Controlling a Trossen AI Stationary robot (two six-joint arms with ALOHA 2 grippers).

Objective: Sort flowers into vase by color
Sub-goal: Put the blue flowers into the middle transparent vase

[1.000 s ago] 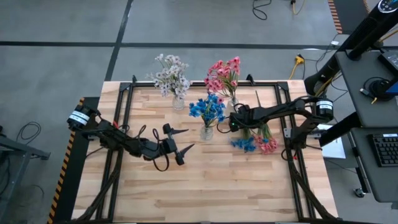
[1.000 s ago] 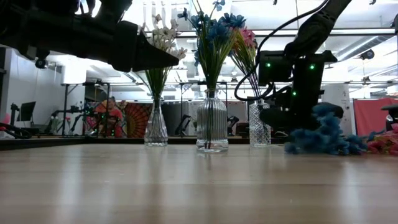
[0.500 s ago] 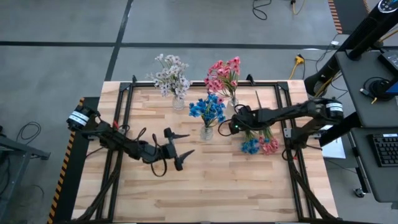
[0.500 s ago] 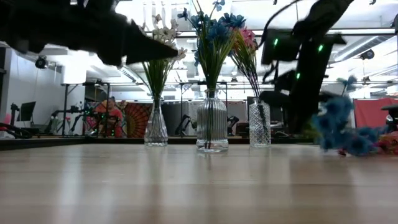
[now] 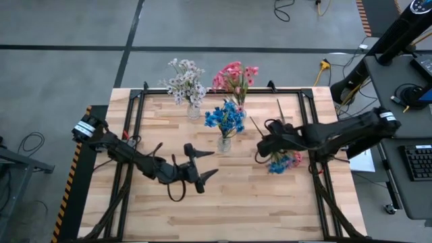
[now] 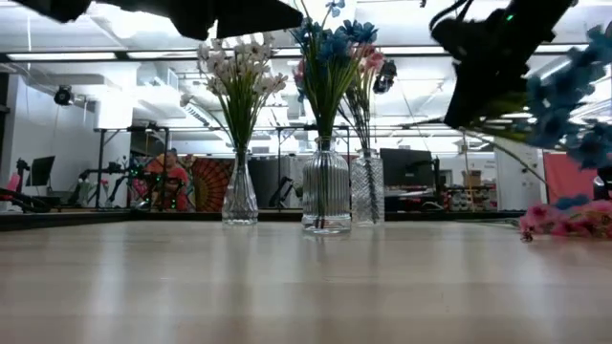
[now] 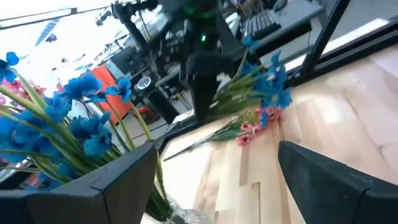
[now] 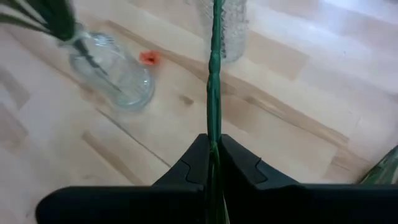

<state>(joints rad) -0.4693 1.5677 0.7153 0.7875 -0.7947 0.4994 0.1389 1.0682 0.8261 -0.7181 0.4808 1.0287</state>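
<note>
Blue flower (image 5: 276,164) in R tool (image 5: 263,144)

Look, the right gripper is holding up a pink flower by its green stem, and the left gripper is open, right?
Not quite: the spray lifted by the right gripper has blue blossoms, not pink, as the low view shows. The pink spray lies on the wooden table. The rest holds: it pinches the thin green stem, and the left gripper is open.

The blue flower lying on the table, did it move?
Yes. The right gripper, shut on its stem, has lifted the blue flower off the table; it hangs above the pink flowers lying there.
</note>
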